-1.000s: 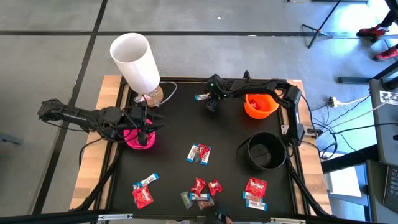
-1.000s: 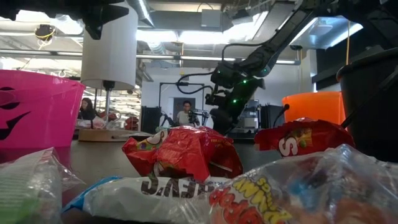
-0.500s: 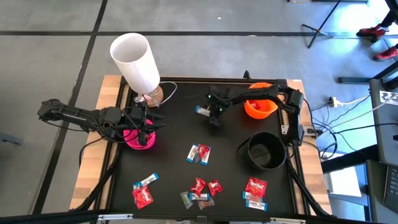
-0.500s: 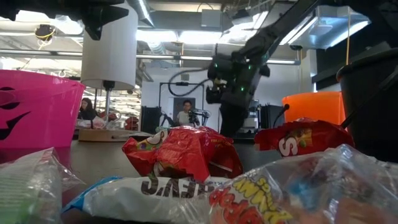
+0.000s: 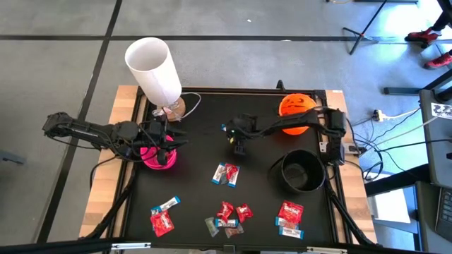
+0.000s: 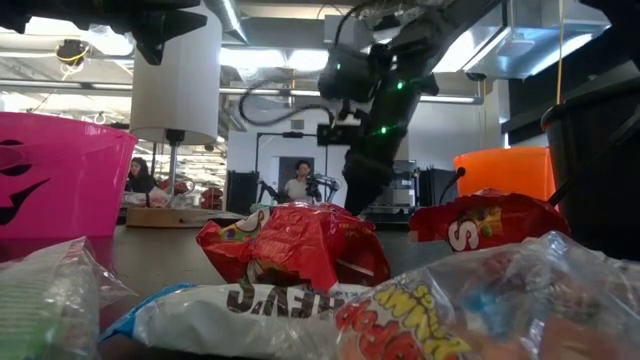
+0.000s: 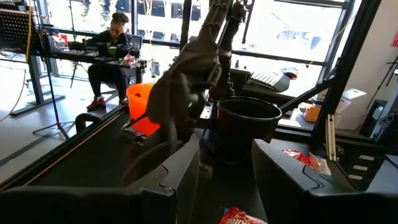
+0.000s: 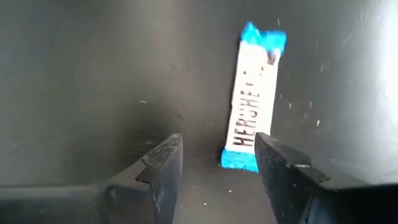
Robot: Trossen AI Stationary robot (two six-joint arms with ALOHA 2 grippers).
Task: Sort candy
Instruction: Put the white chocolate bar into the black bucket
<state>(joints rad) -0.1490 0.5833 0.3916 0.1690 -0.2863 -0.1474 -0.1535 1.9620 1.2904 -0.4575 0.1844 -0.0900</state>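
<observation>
Black table [image 5: 198,183]: candy [image 5: 227,174] scattered toward the front.
Right gripper [image 8: 214,165]: fingers spread, empty — blue-and-white bar [image 8: 252,112] lies just ahead.
Left gripper [image 5: 164,141]: over the pink bowl [image 5: 161,159], fingers apart.

Right pincer [image 5: 239,146] hangs mid-table, fingers parted; left pincer [image 5: 164,141], also parted, sits at the left

Bright ceiling lights and window glare; foreground candy [image 6: 300,250] blurred.

A robotics lab: exposed ceiling ducts [image 6: 270,75], tripod stand [image 5: 367,28], person [image 7: 109,53] at workstation.
</observation>
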